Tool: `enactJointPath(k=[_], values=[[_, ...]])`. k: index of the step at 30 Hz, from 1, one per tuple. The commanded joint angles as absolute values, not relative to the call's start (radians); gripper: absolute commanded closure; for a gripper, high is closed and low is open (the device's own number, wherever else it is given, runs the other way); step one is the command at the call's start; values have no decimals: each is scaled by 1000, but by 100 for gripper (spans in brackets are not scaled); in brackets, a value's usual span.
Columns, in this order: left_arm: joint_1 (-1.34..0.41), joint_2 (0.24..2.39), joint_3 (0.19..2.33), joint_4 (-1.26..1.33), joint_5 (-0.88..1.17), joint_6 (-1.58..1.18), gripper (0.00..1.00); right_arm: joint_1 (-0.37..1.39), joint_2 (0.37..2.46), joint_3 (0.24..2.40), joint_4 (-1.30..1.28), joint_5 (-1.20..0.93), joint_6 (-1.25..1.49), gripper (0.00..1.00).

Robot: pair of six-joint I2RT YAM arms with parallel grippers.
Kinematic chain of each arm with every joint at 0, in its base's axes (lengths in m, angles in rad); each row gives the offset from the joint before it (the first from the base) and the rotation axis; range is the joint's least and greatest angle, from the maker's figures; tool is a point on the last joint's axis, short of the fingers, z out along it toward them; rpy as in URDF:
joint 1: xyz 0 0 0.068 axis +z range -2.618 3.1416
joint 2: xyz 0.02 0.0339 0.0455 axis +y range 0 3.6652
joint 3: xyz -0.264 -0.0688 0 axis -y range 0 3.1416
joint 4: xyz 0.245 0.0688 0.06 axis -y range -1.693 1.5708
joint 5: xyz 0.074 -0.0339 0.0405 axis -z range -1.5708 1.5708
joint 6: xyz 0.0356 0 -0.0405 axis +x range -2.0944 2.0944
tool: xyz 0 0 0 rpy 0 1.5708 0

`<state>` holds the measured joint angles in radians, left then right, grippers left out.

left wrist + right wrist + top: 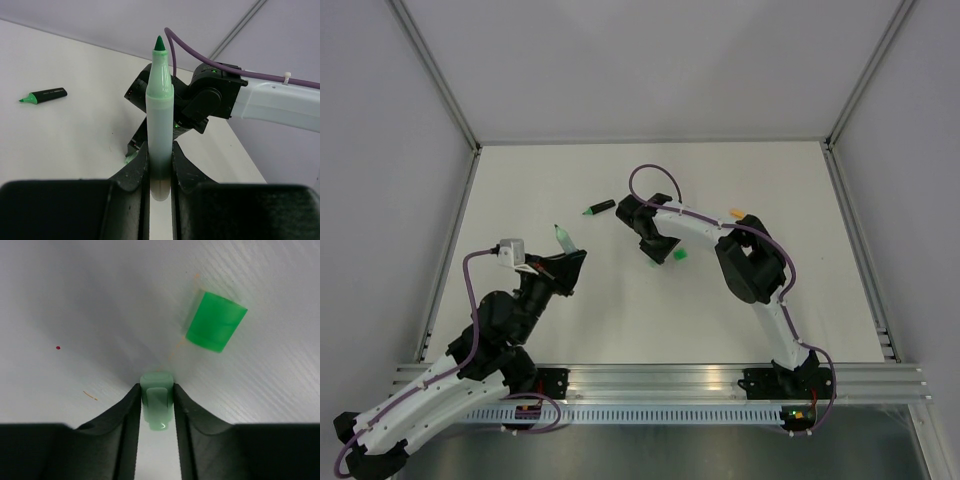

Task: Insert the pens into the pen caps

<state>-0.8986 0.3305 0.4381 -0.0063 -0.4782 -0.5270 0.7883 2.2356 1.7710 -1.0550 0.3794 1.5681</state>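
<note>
L gripper (160, 152) clamped on pale pen (160, 115), low on the barrel. Bare green tip points up and away. Held by the tail end, prob. so the tip end is free to enter a cap.

R gripper (157, 390) down at table (520, 180), fingers pressed either side of pale cap (157, 399). Reads as a grip. Can't tell if cap is touching the surface or just off it, nor which way its open end faces.

Green cap (216, 321) lies loose just beside R fingers, untouched. Prob. belongs to black pen (599, 208), which lies flat w/ green end showing, apart from both arms. Orange pen (737, 212) partly hidden behind R arm. No orange cap seen.

Judgement: step in hand is picking up the matching cap. Arms sit close mid-table so pen and cap can meet in the air. No pen capped yet. Risk: small cap in a shallow pinch could twist when the pen pushes in.
</note>
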Motion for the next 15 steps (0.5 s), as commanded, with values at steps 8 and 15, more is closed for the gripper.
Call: enactJointPath(k=[8, 15], values=[[-899, 353, 439, 24, -457, -515, 98, 787, 2198, 1686, -907, 374, 1412, 100], [-899, 416, 446, 51, -407, -497, 98, 787, 1932, 1545, -709, 405, 1146, 100]])
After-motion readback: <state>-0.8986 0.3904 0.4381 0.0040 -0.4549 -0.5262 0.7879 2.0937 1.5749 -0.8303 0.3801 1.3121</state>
